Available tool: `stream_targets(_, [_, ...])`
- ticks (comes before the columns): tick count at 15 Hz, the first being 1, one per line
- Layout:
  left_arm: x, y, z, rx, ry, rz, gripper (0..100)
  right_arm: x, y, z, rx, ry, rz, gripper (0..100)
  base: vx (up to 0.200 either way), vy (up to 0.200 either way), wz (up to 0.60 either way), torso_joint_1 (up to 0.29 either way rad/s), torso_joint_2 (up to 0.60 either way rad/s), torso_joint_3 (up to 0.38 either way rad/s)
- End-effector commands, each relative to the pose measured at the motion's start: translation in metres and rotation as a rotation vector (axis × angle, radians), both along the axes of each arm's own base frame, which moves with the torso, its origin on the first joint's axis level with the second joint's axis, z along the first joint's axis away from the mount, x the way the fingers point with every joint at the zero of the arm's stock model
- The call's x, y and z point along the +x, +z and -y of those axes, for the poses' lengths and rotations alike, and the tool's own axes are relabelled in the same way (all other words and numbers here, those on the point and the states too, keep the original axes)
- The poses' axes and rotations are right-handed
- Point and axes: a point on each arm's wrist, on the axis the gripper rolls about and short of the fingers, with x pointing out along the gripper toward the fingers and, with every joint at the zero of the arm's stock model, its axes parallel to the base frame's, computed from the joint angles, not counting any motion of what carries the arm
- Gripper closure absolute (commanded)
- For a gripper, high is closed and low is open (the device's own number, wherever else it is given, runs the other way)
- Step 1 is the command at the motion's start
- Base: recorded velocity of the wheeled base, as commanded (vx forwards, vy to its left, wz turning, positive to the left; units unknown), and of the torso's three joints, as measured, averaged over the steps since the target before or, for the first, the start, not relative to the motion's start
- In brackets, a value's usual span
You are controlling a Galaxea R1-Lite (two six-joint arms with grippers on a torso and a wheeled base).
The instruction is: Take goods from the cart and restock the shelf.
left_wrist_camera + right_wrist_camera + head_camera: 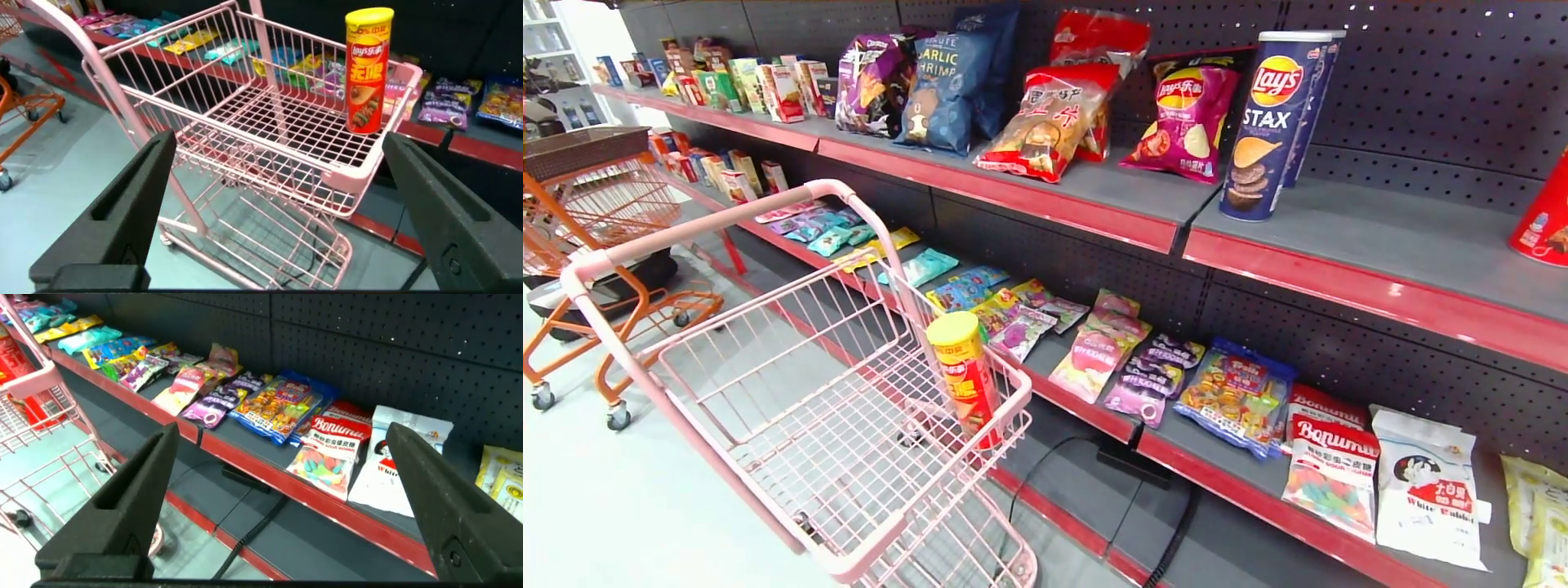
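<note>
A grey metal shelf with red front edges (pixel 1380 233) runs along a pale floor (pixel 588 506), a pink wire cart (pixel 711 222) just beside it. The left pincer (pixel 279 143) hangs facing the cart, the right pincer (pixel 282 433) facing the lower shelf's sweet packets (pixel 270 400); both gape wide, holding nothing. One red, yellow-lidded crisp canister (pixel 964 376) stands upright in the cart's corner by the shelf; two tall blue canisters (pixel 1270 122) stand on the upper shelf.
</note>
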Motion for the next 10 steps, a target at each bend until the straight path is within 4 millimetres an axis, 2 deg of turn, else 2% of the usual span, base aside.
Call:
stream_targets(1, [0.000,0.000,0.000,0.003,-0.004,0.000,0,0.000,0.000,0.000,-0.001,0.001,-0.001,0,0.000,0.000,0.00,0.000,0.00,0.000])
stream_targets(2, [0.000,0.001,0.000,0.003,-0.001,0.005,0,0.000,0.000,0.000,-0.001,0.001,-0.001,0,0.000,0.000,0.00,0.000,0.00,0.000])
stream_targets(3, [-0.002,0.019,0.000,0.004,0.014,0.034,0,0.000,0.000,0.000,-0.001,0.001,-0.001,0,0.000,0.000,0.00,0.000,0.00,0.000])
stream_targets(4, [0.008,0.077,-0.001,-0.027,0.042,0.016,0,0.000,0.000,0.000,-0.001,0.001,-0.001,0,0.000,0.000,0.00,0.000,0.00,0.000])
stream_targets(5, [0.033,0.128,-0.002,-0.137,0.070,-0.015,0,0.000,0.000,0.000,-0.004,0.001,-0.002,0,0.000,0.000,0.00,0.000,0.00,0.000])
stream_targets(6, [0.061,0.158,-0.002,-0.156,0.079,-0.045,0,0.000,0.000,0.000,-0.004,0.001,-0.001,0,0.000,0.000,0.00,0.000,0.00,0.000])
stream_targets(7, [0.089,0.160,-0.002,-0.133,0.075,-0.114,0,0.000,0.000,0.000,-0.005,0.001,-0.001,0,0.000,0.000,0.00,0.000,0.00,0.000])
stream_targets(10, [0.162,0.128,-0.001,-0.112,-0.021,-0.288,0,0.000,0.000,0.000,-0.007,0.001,-0.001,0,0.000,0.000,0.00,0.000,0.00,0.000])
